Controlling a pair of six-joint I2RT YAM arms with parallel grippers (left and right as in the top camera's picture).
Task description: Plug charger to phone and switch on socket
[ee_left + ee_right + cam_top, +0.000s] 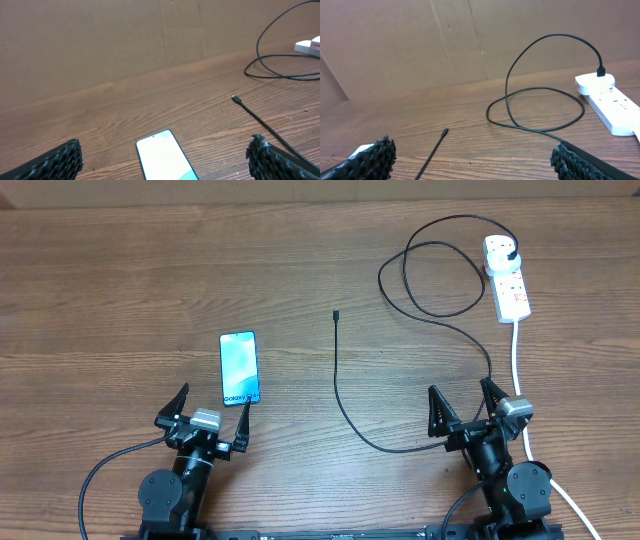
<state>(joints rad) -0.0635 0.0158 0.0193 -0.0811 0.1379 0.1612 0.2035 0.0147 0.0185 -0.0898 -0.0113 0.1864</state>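
The charger (335, 380) has its black plug (511, 253) seated in the socket (507, 280) at far right, while its connector tip (336, 314) lies loose mid-table, apart from the phone (239, 369). The left gripper (215, 401), just in front of the phone, and the right gripper (459, 387) both rest with fingers spread, holding nothing.

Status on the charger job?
Both empty: left gripper open, right gripper open. Plug of charger in socket, tip loose, apart from phone. Nothing between them.

- Wooden table (110, 270) here, brown grain running side to side, filling the overhead view;
- plain brown backboard (90, 35) standing along its far edge, faint vertical seams showing
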